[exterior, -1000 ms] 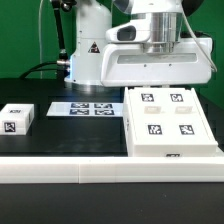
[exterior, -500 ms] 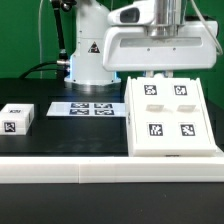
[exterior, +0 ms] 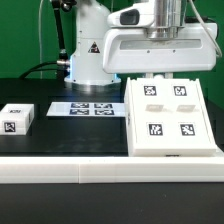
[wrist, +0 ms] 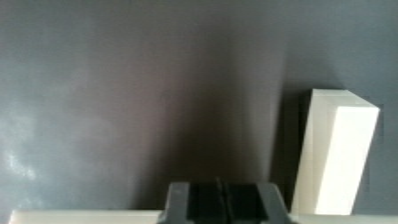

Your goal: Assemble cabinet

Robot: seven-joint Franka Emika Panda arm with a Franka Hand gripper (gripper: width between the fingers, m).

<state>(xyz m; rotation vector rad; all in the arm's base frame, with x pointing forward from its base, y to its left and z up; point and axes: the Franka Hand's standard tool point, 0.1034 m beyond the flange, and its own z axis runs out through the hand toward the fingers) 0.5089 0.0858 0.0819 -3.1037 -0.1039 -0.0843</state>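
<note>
Black table [exterior: 60,140], white four-tagged cabinet [exterior: 170,118]

The cabinet [exterior: 168,113] is a large white plastic box tipped up at the rear on the black table [exterior: 60,140], on the exterior view's right, near the table's front edge. Its broad top face is split into four panels, each bearing a square black-and-white tag [exterior: 155,128]. The two rear panels are brightly lit.

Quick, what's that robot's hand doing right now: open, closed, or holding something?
Hand: closed, with nothing gripped in it.
</note>
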